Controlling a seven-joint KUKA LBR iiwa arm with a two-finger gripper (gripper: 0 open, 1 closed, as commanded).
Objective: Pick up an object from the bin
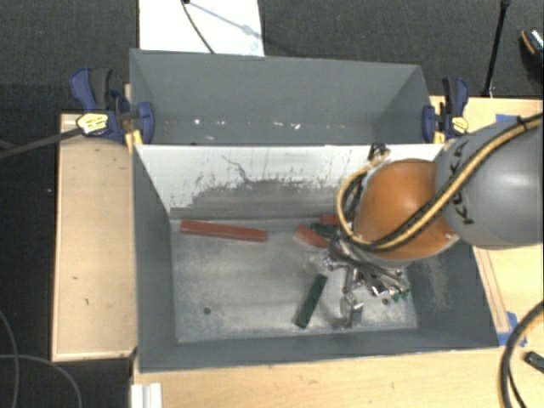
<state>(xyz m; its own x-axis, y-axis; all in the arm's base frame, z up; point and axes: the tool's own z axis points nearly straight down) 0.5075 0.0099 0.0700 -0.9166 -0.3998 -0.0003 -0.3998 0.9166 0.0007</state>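
Hovering at four o'clock in the grey metal bin (153, 270), the gripper (351, 306), whose jaws I cannot tell apart, should probably centre over the dark green plastic stick (309, 301) just beside it at nine o'clock before descending.

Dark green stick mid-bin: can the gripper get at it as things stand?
Probably yes. The dark green stick lies alone on the bin floor, right beside the gripper, with nothing on top of it or between them. The red bar lies well clear.
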